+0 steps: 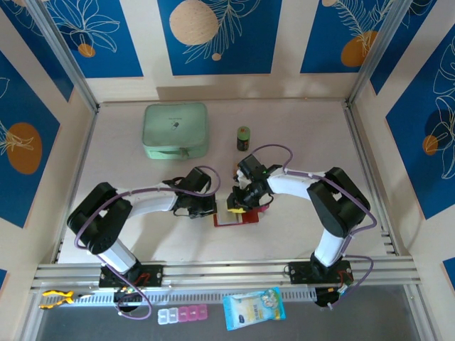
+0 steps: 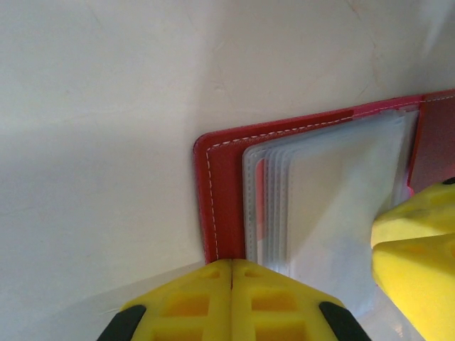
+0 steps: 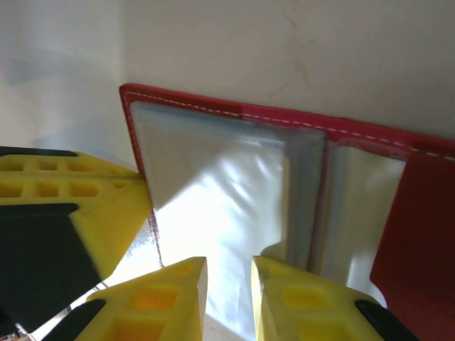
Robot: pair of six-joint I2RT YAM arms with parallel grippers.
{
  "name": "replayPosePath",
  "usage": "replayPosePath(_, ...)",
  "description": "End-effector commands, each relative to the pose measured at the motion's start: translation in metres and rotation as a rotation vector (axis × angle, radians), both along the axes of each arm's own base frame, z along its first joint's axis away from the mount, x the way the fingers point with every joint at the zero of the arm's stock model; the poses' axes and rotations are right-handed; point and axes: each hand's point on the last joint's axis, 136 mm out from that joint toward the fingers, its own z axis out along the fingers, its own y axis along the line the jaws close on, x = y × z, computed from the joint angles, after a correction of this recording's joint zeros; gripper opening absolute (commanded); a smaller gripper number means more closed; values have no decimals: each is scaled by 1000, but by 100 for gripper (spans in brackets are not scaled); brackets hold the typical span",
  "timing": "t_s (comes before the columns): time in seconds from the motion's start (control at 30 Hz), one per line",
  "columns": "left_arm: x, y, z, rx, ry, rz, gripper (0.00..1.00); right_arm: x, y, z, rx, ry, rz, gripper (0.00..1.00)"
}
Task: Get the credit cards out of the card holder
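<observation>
The left end effector (image 2: 232, 271) is closed, its two yellow fingers pressed flat together with nothing between them. Its tips sit at the left edge of the open card holder (image 2: 219, 202), by the stitched corner of the dark-red cover. The right end effector (image 3: 229, 275) has its fingers a narrow gap apart over the clear plastic sleeves (image 3: 213, 192). Sleeve plastic shows in that gap, but I cannot tell whether it is pinched. The two end effectors stand just beside each other over the holder, crowding it from both sides.

The card holder lies open and flat on the pale worktop (image 2: 106, 142), near its middle and between the two arms. Its fanned sleeves look whitish and glossy, and the credit cards cannot be made out inside them.

Farther back, well apart from the holder, lie a mint-green zip case (image 1: 175, 130) and a small dark cylinder with a green top (image 1: 243, 138). At the near edge, past the rail, are a pill organizer (image 1: 183, 315), a light-blue packet (image 1: 254, 309) and a small yellow toy (image 1: 57, 296).
</observation>
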Motion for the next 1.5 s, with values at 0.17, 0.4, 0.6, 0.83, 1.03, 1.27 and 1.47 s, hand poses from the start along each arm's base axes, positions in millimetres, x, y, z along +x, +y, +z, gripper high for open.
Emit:
replayPosePath(0.17, -2, 4, -6, 51, 10, -11, 3, -8, -11, -13, -53, -10, 21, 23)
replayPosePath(0.4, -2, 5, -8, 59, 13, -14, 3, -6, -15, -8, -41, -23, 6, 23)
replayPosePath(0.6, -1, 5, -7, 60, 10, -15, 3, -5, -19, -7, -32, -21, -5, 23)
replayPosePath(0.83, -1, 4, -5, 58, 7, -14, 3, -4, -21, -9, -24, -18, -10, 23)
replayPosePath(1.03, 3, 3, 7, 47, -16, -13, 3, -5, -23, -12, -16, -9, -17, 21)
replayPosePath(1.27, 8, -14, 38, -65, -54, -8, 6, -6, -23, -14, -6, -4, -23, 17)
replayPosePath(1.47, 7, -30, 48, -134, -46, -24, 14, -6, -26, -16, 12, 6, -33, 11)
